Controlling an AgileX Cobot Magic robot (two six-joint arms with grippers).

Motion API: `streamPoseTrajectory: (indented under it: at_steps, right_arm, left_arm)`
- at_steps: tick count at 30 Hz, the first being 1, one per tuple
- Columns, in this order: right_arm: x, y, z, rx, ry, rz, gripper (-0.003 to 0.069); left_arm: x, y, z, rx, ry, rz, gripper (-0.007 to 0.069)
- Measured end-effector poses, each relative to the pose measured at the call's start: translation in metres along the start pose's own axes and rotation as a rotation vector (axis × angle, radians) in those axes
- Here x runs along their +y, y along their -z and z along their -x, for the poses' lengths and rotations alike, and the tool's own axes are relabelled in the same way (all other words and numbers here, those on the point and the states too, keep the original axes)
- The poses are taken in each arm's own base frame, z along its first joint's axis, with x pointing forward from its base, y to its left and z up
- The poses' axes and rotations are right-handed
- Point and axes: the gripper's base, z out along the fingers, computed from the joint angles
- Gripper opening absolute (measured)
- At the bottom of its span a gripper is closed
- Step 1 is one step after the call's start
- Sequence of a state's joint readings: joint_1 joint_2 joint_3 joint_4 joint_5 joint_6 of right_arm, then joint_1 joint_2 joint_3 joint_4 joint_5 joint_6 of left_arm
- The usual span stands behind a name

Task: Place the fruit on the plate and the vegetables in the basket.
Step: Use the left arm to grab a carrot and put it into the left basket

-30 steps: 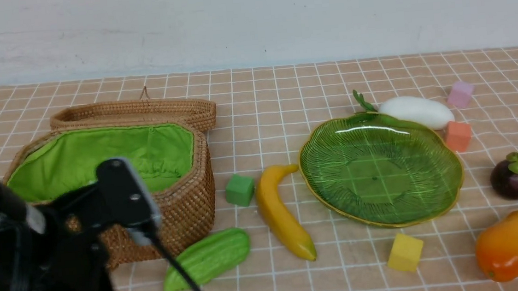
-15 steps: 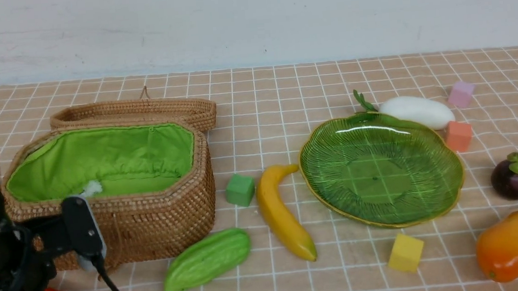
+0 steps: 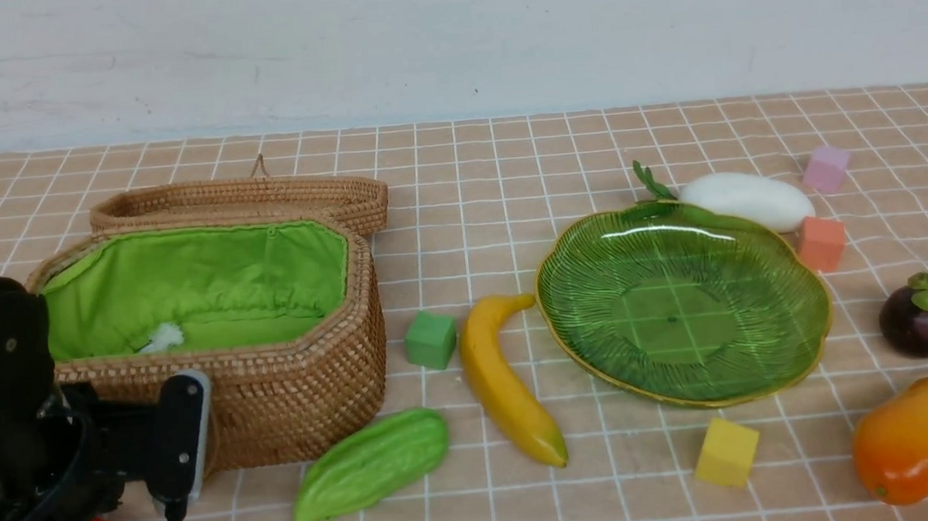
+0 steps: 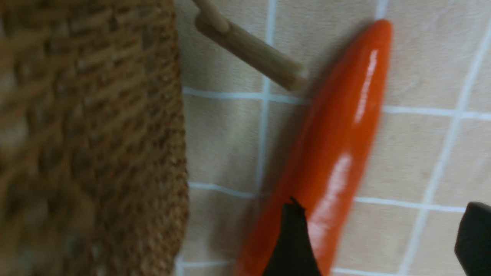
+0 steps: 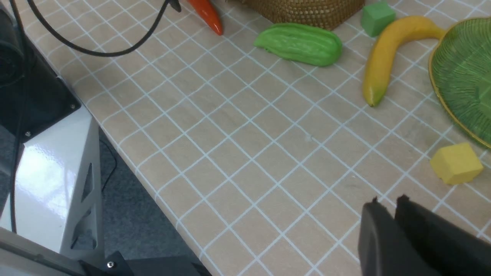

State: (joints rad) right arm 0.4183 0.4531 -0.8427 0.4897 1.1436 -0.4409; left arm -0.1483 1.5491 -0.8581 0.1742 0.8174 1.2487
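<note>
Jaws (L) (image 4: 378, 234) wide apart, holding nothing, one fingertip over carrot (image 4: 330, 172). My descent, if off-centre, may pin it. R jaws (image 5: 387, 205) nearly closed, empty.

The front view looks forward and down over the wicker basket (image 3: 308, 389); the left wrist view looks down close beside it. The right wrist view, from farther off, shares the basket's lower edge with both.

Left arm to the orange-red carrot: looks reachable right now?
Probably yes: the left gripper is spread open right over the carrot, though the wicker basket stands close alongside and may crowd it.
</note>
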Motion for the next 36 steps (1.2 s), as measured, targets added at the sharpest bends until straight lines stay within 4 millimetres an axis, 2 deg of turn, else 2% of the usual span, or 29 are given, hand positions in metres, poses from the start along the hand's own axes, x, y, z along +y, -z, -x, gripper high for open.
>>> streamPoseTrajectory:
  at_steps: [6,10,13,15,18,21,25,29,30,31,32,33,34,36]
  right_arm:
    - [0.002,0.000,0.001,-0.013,-0.014,0.027,0.0088]
    - [0.004,0.000,0.002,-0.023,-0.025,0.049,0.0090]
    - [0.005,0.000,0.002,-0.025,-0.027,0.054,0.0092]
    - [0.005,0.000,0.002,-0.025,-0.027,0.054,0.0095]
    - [0.005,0.000,0.002,-0.026,-0.027,0.054,0.0098]
    - [0.005,0.000,0.002,-0.027,-0.028,0.056,0.0099]
    - [0.004,0.000,0.005,-0.049,-0.030,0.045,0.0102]
    - [0.000,0.001,0.012,-0.136,-0.039,0.007,0.0106]
    - [0.000,0.001,0.013,-0.142,-0.041,0.004,0.0106]
    - [-0.002,0.002,0.018,-0.195,-0.050,-0.021,0.0108]
    - [-0.003,0.002,0.019,-0.210,-0.054,-0.027,0.0108]
    - [-0.004,0.003,0.021,-0.238,-0.062,-0.040,0.0109]
    - [-0.006,0.004,0.025,-0.285,-0.075,-0.061,0.0110]
    - [-0.009,0.006,0.030,-0.346,-0.084,-0.088,0.0112]
  left_arm:
    - [0.007,-0.017,0.001,0.028,-0.062,0.011,0.0506]
    - [0.007,-0.031,0.003,0.037,-0.060,-0.039,0.0421]
    - [0.005,-0.038,0.003,0.049,-0.064,-0.087,0.0324]
    - [0.003,-0.039,0.002,0.056,-0.053,-0.105,0.0279]
    - [0.001,-0.038,0.001,0.069,-0.005,-0.129,0.0283]
    - [-0.003,-0.028,-0.001,0.081,0.073,-0.137,0.0283]
    - [-0.007,0.014,-0.004,0.030,0.226,-0.054,0.0283]
    - [-0.004,0.090,-0.006,-0.153,0.370,0.194,0.0283]
    - [-0.003,0.092,-0.005,-0.161,0.373,0.201,0.0283]
    - [0.003,0.120,-0.004,-0.251,0.406,0.308,0.0283]
    - [0.004,0.123,-0.004,-0.260,0.409,0.316,0.0283]
    - [0.009,0.134,-0.003,-0.300,0.422,0.359,0.0283]
    - [0.020,0.153,-0.001,-0.361,0.440,0.422,0.0283]
    - [0.037,0.164,0.004,-0.418,0.451,0.463,0.0283]
